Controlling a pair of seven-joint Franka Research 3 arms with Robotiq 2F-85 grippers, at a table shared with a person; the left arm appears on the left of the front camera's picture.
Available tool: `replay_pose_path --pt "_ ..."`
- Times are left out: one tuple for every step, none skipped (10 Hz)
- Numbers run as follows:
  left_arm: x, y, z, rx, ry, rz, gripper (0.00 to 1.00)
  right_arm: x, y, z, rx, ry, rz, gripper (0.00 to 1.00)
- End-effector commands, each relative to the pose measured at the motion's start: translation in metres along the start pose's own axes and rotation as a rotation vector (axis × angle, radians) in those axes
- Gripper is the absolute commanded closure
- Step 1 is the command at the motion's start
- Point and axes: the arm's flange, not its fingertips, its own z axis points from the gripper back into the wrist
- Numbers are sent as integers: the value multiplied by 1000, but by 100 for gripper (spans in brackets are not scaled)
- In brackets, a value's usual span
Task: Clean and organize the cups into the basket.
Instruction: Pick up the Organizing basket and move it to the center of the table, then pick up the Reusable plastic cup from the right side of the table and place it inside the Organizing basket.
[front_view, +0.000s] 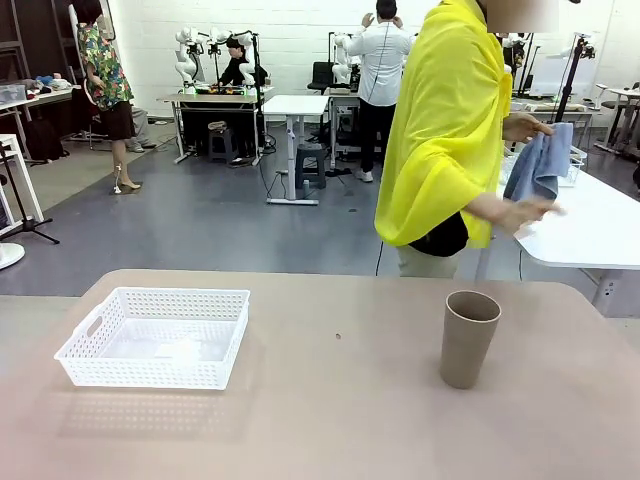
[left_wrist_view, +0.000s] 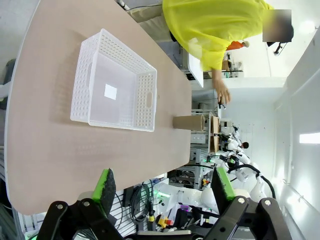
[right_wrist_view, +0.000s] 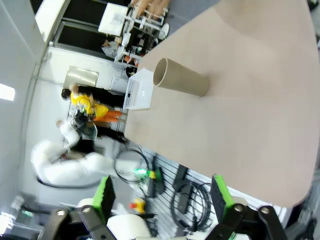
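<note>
One taupe-brown cup (front_view: 469, 338) stands upright on the right part of the table, mouth up. The left wrist view shows the cup (left_wrist_view: 189, 122) beyond the basket, and the right wrist view shows the cup (right_wrist_view: 179, 80) lying sideways in the picture. The white lattice basket (front_view: 157, 336) sits on the left, with nothing inside but a small label; it appears as the basket (left_wrist_view: 116, 83) and the basket (right_wrist_view: 139, 90). My left gripper (left_wrist_view: 163, 186) hangs open well above the table's near edge. Also open and high is my right gripper (right_wrist_view: 161, 194), holding nothing.
A person in a yellow top (front_view: 447, 130) stands beyond the far edge, turned away toward a white side table (front_view: 590, 225), holding a blue cloth (front_view: 540, 165). The tan tabletop (front_view: 330, 400) has bare room between basket and cup.
</note>
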Motion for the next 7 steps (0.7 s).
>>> replay_pose_path --pt "15 -22 -14 139 -2 -96 0 13 -1 -22 15 149 280 0" --pt "23 -36 -27 244 -20 -174 0 26 -3 -42 -13 175 464 0" --pt "29 -48 -39 325 -25 -208 0 38 -6 -59 -40 209 648 0" --pt "33 -54 -56 490 -19 -248 0 47 -11 -74 -46 203 801 0" --pt "37 -60 -72 615 -35 -272 0 57 -16 -88 -104 160 897 0" --pt "38 -66 -90 720 -83 -316 0 68 -20 -103 -146 69 946 0" --pt "39 -70 -105 791 -112 -336 0 76 -22 -114 -165 -17 941 0"
